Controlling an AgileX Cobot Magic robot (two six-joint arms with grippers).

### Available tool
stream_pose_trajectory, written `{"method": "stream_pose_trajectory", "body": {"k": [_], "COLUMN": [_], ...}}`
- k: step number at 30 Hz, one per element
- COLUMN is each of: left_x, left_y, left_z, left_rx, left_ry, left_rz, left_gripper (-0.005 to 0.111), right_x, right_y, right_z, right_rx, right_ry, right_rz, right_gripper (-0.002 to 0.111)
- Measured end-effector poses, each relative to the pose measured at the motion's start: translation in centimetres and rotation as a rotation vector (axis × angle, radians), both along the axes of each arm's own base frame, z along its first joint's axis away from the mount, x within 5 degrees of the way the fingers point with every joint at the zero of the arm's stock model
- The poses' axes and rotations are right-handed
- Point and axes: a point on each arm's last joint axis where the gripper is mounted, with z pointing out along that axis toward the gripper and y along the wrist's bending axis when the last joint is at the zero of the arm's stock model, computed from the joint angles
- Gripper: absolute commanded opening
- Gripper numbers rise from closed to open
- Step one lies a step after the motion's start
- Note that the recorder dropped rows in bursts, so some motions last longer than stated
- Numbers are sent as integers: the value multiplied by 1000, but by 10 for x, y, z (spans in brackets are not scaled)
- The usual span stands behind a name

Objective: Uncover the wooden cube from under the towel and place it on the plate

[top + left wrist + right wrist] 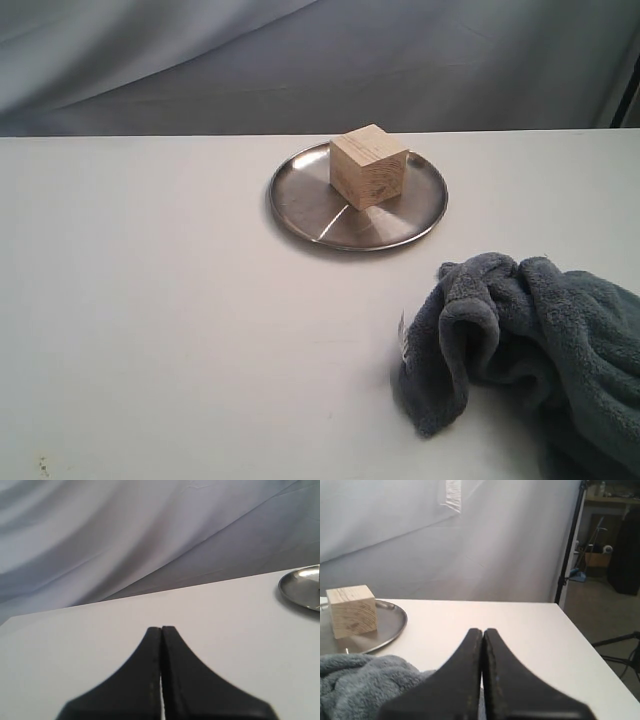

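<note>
The pale wooden cube (368, 166) stands upright on the round steel plate (300, 205) at the back middle of the white table. The cube (352, 610) and plate (390, 622) also show in the right wrist view. The blue-grey fleece towel (530, 345) lies bunched at the front right, its small white label (402, 335) on its left edge. Neither arm appears in the exterior view. My left gripper (161, 628) is shut and empty over bare table, with the plate's rim (300, 587) off to one side. My right gripper (483, 630) is shut and empty, just past the towel (355, 680).
A grey cloth backdrop (300, 60) hangs behind the table's far edge. The table's right edge (580, 640) drops to a floor with a stand and clutter beyond it.
</note>
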Motion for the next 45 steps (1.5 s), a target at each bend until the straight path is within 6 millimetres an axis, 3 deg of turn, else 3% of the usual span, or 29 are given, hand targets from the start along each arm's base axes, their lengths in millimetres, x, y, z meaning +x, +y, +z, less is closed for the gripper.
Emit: {"method": "stream_pose_trajectory", "body": {"k": [4, 45], "left_x": [0, 0], "left_y": [0, 0], "left_z": [0, 0], "left_rx": [0, 0], "left_ry": [0, 0], "left_rz": [0, 0], "left_gripper": [0, 0], "right_x": [1, -1], "right_y": [-2, -3], "right_z": [-14, -24], "right_rx": [31, 1], "right_ry": [11, 129], "right_rz": [-26, -37], "right_gripper": [0, 0]}}
